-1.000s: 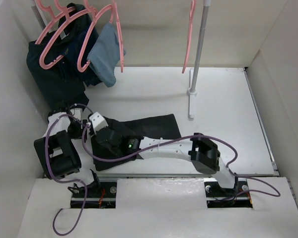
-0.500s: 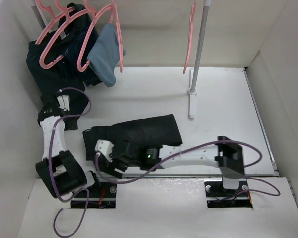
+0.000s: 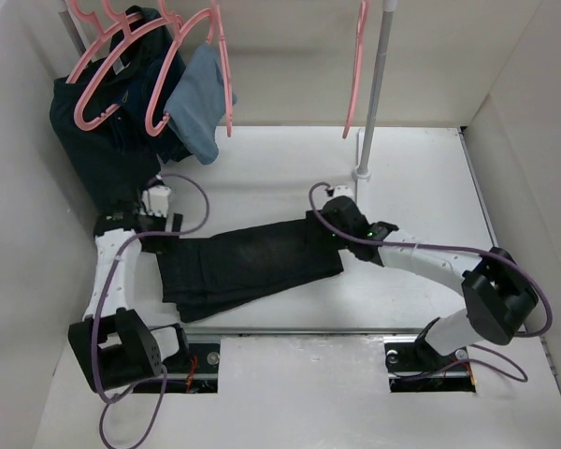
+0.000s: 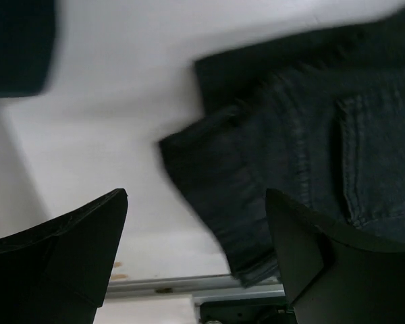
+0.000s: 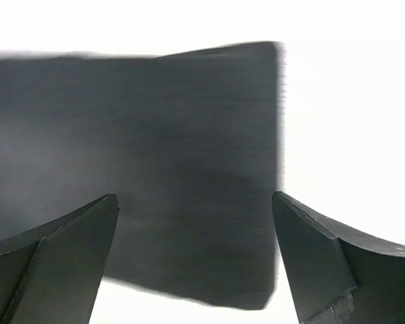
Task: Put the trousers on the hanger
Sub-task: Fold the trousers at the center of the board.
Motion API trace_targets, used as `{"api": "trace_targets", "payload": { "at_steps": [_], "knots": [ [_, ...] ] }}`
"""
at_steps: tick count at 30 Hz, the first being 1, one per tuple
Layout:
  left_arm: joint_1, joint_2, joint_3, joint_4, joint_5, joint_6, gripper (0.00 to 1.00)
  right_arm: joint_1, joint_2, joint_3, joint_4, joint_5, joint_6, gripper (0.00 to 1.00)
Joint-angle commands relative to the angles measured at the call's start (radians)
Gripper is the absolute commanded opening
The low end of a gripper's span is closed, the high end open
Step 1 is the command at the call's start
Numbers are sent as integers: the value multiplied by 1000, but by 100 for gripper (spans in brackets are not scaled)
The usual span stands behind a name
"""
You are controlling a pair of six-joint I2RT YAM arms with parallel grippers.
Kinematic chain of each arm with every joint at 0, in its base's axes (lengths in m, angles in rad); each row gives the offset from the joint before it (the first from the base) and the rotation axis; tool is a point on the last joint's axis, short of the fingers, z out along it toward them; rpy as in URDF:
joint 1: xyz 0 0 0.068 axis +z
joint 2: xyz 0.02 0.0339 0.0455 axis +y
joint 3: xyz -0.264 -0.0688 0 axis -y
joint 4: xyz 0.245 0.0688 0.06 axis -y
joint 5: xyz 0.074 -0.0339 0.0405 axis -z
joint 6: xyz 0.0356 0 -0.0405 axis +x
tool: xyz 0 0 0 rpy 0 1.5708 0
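Observation:
The black trousers (image 3: 248, 264) lie folded lengthwise on the table, running from left to centre. My left gripper (image 3: 166, 224) hovers open and empty over their left end; the left wrist view shows that waist end with a pocket (image 4: 304, 135) between and beyond the open gripper (image 4: 196, 196). My right gripper (image 3: 323, 217) is open and empty above the right end, where the leg hem (image 5: 162, 155) lies flat under the gripper (image 5: 194, 196). A bare pink hanger (image 3: 356, 70) hangs at the back by the pole. Other pink hangers (image 3: 98, 79) hang at the back left.
A dark navy garment (image 3: 103, 140) and a light-blue cloth (image 3: 201, 103) hang on the back-left hangers. The rack pole and its white foot (image 3: 361, 178) stand just behind the right gripper. White walls close in both sides. A metal rail (image 3: 355, 329) edges the table front.
The right arm has swung from the trousers' left front to their right end. The trousers still lie about as long as before. The left gripper has risen above the trousers' left end.

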State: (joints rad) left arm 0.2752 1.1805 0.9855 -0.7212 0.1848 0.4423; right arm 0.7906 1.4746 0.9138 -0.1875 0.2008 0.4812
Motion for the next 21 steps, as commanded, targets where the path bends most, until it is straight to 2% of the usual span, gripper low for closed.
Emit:
{"api": "trace_targets", "payload": {
  "at_steps": [1, 3, 7, 11, 12, 13, 15, 16, 17, 21],
  "knots": [
    [-92, -19, -132, 41, -56, -26, 81, -95, -22, 0, -19, 42, 137, 100],
    [-102, 45, -133, 60, -106, -66, 81, -129, 24, 0, -29, 42, 149, 100],
    [-200, 145, -157, 147, -363, -100, 81, -198, 114, -10, 8, -66, 138, 100],
    [-292, 226, -244, 259, -532, -122, 77, -208, 124, -75, 108, -204, 129, 89],
    [-304, 235, -260, 276, -562, -122, 77, -220, 124, -98, 123, -224, 129, 82],
    [-326, 246, -277, 295, -588, -122, 76, -235, 133, -108, 144, -241, 152, 64],
    [-336, 246, -303, 325, -619, -122, 76, -273, 133, -145, 166, -294, 164, 46],
    [-337, 226, -303, 338, -607, -108, 76, -286, 133, -159, 177, -310, 165, 33],
    [-337, 217, -303, 338, -595, -97, 76, -300, 119, -173, 177, -310, 186, 2],
    [-337, 136, -266, 329, -529, -59, 74, -404, -11, -292, 177, -264, 276, 0]
  ]
}}
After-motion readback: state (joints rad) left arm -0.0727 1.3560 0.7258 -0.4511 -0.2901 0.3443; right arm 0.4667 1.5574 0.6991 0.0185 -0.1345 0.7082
